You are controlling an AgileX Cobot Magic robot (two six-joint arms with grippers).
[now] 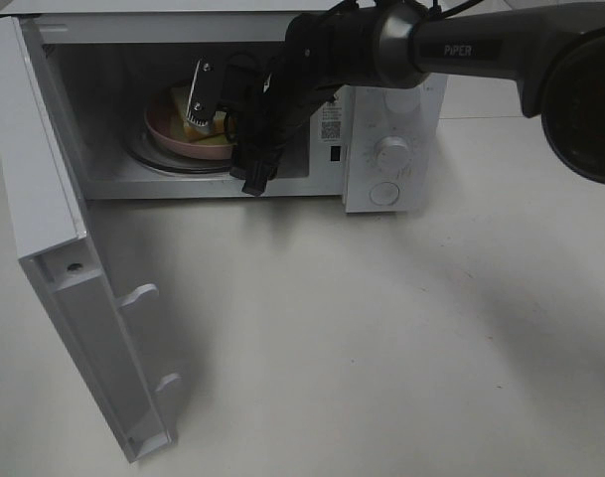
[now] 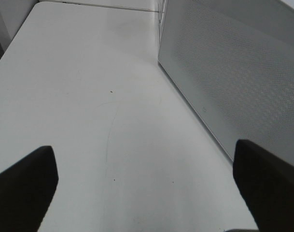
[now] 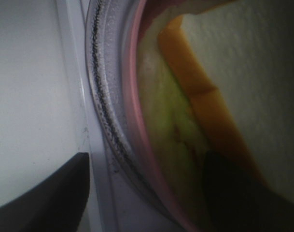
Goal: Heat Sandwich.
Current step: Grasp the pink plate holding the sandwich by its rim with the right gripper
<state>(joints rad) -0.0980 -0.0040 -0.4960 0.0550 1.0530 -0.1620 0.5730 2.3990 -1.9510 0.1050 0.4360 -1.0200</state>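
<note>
- While the boxy white microwave oven (image 1: 401,109) stands at the back of the pale white table (image 1: 381,348) with its white hinged door (image 1: 44,229) swung wide to the left of the high view, the dark right arm reaches across into the open cavity.
- The sandwich (image 1: 208,139), square pale bread with an orange-brown crust and a green filling, lies on a round pink plate (image 1: 163,127) inside that cavity.
- The plate rests on the round clear glass turntable (image 1: 158,159).
- The right claw (image 3: 147,162) is spread and pinches nothing.
- In the right wrist view, one dark finger (image 3: 45,193) hangs over the white oven floor outside the turntable's edge.
- The other finger (image 3: 243,193) lies over the sandwich; whether it touches the bread cannot be told.
- The plate's pink rim and the turntable's edge run between the two fingers, apart from the outer one.
- In the high view this claw sits low in the cavity over the plate, and a black cable (image 1: 257,169) hangs from the wrist across the opening.
- The left claw (image 2: 143,150) is spread wide, with only bare table showing between its two black fingers.
- Just beside the left claw a pale grey panel with a fine dotted pattern (image 2: 233,72) stands upright on the table; which part of the oven it is cannot be told.
- Two round white dials (image 1: 391,151) sit one above the other on the oven's front, right of the cavity.
</note>
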